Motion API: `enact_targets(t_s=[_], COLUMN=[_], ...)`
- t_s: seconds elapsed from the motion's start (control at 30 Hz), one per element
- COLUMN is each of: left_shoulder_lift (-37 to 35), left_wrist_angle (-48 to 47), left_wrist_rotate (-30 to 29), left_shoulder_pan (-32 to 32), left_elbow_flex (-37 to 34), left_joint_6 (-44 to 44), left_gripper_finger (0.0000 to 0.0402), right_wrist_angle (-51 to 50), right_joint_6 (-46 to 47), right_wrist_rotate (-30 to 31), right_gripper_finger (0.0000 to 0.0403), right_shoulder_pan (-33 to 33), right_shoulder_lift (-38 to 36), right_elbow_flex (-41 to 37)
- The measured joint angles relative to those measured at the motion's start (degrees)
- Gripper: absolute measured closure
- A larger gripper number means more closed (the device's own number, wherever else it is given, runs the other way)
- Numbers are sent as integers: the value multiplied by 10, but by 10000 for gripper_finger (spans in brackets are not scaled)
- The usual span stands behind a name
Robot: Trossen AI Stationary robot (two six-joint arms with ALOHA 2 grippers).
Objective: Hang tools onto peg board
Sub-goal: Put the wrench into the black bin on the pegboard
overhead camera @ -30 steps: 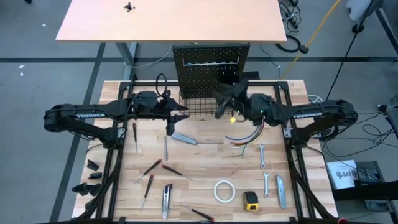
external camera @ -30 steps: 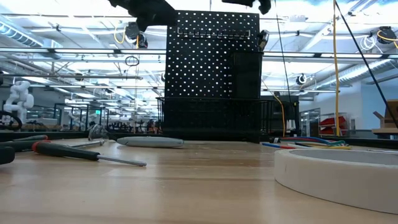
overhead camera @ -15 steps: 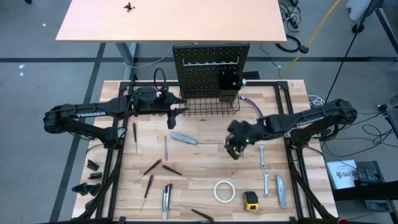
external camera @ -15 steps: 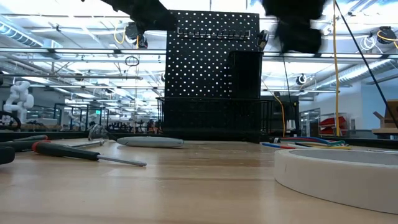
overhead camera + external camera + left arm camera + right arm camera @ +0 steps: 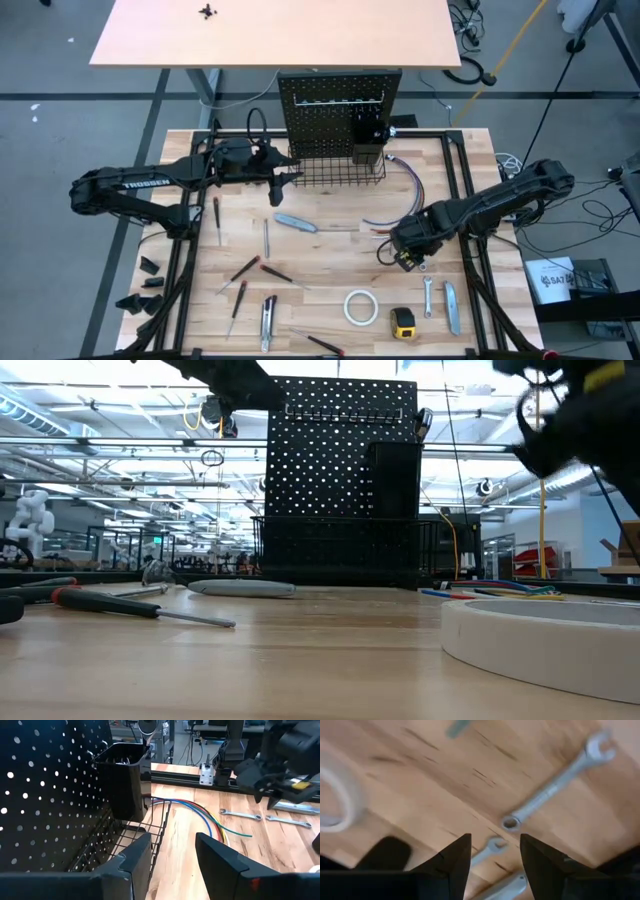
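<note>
Above a silver wrench (image 5: 559,780), open empty right gripper (image 5: 492,854).

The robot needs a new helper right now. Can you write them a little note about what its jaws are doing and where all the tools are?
Left gripper: open, empty, beside the peg board, near its wire basket.
Right gripper: open, empty, over the table's right side, above two wrenches.
On the table: white tape roll, yellow tape measure, screwdrivers, utility knives and coloured wires.
Done: what hangs on the board cannot be made out from these views.
Left: most tools remain to be hung; a wrench looks like the likely next pick.
</note>
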Motion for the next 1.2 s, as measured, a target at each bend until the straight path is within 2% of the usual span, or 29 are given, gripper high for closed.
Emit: enact_targets(t_s=[0.13, 0.4, 0.73, 0.83, 1.03, 1.2], left_shoulder_lift=[4, 40, 84, 89, 89, 89], left_wrist_angle=[-1, 22, 67, 71, 70, 70], left_wrist_rotate=[0, 3, 20, 21, 21, 21], left_shoulder_pan=[0, 0, 0, 0, 0, 0], left_elbow_flex=[0, 0, 0, 0, 0, 0], left_joint_6=[0, -29, -31, -31, -31, -30], left_gripper_finger=[244, 244, 244, 244, 244, 244], right_wrist_angle=[13, 106, 125, 128, 135, 147], right_joint_6=[49, 81, 195, 212, 215, 183], right_wrist_rotate=[-2, 4, 49, 52, 49, 48], right_gripper_finger=[238, 238, 245, 268, 340, 377], right_shoulder_pan=[2, -6, -14, -12, -8, -3], right_shoulder_lift=[0, 0, 0, 7, 59, 89], right_elbow_flex=[-45, -121, -141, -141, -138, -128])
